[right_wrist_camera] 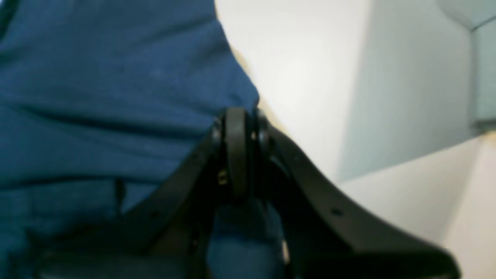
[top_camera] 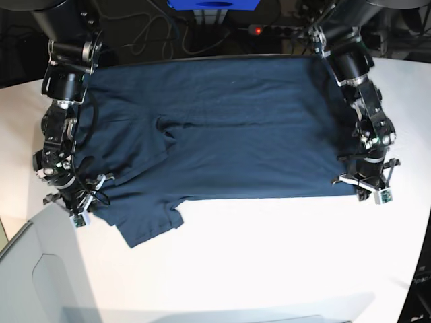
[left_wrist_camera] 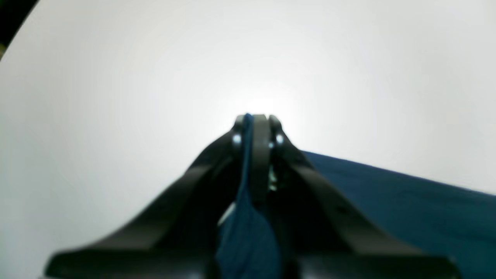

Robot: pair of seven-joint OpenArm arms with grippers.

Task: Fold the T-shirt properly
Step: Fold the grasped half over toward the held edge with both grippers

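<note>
The dark navy T-shirt (top_camera: 222, 128) lies with its back part on the far half of the white table (top_camera: 269, 256) and its front edge held up by both grippers, with one sleeve (top_camera: 145, 225) sticking out toward the front left. My left gripper (top_camera: 358, 183) is at the shirt's front right corner. In the left wrist view the left gripper (left_wrist_camera: 255, 118) is shut on a pinch of blue cloth (left_wrist_camera: 248, 232). My right gripper (top_camera: 91, 195) is at the shirt's front left edge, beside the sleeve. In the right wrist view the right gripper (right_wrist_camera: 240, 114) is shut with shirt cloth (right_wrist_camera: 97, 97) between its fingers.
A grey bin (top_camera: 40, 282) stands at the front left corner of the table. Cables, a blue object (top_camera: 212, 5) and a power strip with a red light (top_camera: 256, 29) lie behind the table's back edge.
</note>
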